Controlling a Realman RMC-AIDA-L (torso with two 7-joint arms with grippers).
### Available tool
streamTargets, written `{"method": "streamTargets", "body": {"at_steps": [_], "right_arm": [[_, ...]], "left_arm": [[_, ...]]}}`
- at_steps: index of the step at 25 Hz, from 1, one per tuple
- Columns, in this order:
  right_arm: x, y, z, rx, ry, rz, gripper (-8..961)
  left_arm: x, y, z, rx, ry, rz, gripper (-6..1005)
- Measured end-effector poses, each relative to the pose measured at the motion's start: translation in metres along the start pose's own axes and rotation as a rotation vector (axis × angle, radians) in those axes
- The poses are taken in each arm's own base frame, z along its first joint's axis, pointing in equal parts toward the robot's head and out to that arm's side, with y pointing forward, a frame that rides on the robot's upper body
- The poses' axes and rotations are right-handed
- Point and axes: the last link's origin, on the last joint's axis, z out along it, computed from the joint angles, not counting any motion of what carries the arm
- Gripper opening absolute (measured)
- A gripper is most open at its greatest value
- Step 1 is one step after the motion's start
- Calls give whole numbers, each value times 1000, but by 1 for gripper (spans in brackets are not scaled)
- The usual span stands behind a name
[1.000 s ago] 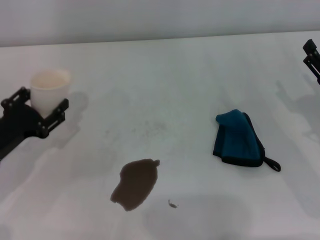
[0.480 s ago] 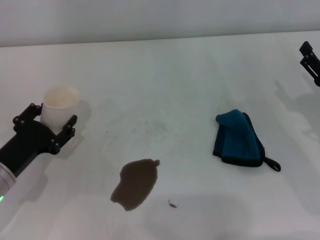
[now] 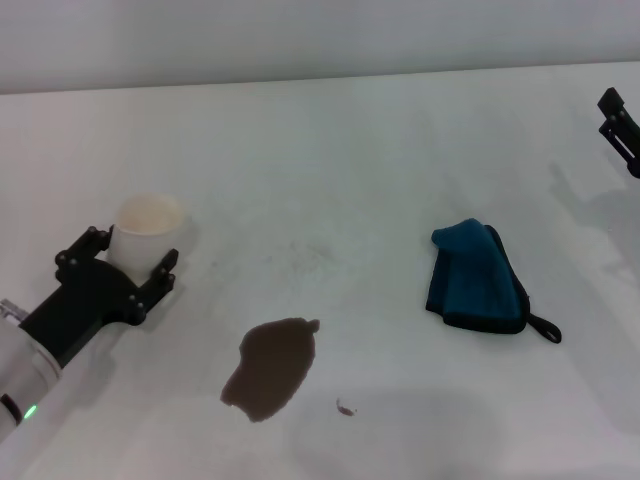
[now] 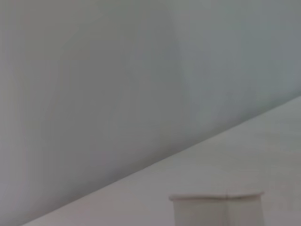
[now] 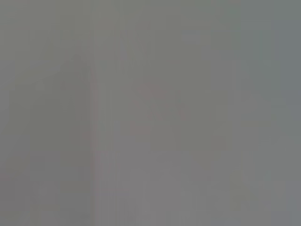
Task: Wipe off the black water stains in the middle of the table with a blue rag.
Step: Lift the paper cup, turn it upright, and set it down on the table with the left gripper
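Since the earlier frames the left gripper (image 3: 125, 265) has carried the white cup (image 3: 146, 230) rightward and nearer the front; jaws closed on the cup's sides. Right gripper (image 3: 622, 128) sits at the 3 o'clock edge of the head view, finger state unreadable. Table (image 3: 350, 150) is open between the far edge and the spill. Black water stains (image 3: 272, 366) lie toward 4 o'clock of the left gripper. Blue rag (image 3: 480, 280) lies at 3 o'clock of it, well apart.
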Motion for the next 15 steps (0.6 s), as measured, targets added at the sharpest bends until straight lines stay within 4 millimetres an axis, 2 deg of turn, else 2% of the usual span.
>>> {"method": "streamTargets", "body": {"at_steps": [15], "right_arm": [[2, 2, -1, -9, 9, 0, 874]], "left_arm": [[-14, 17, -19, 0, -18, -65, 754]]}}
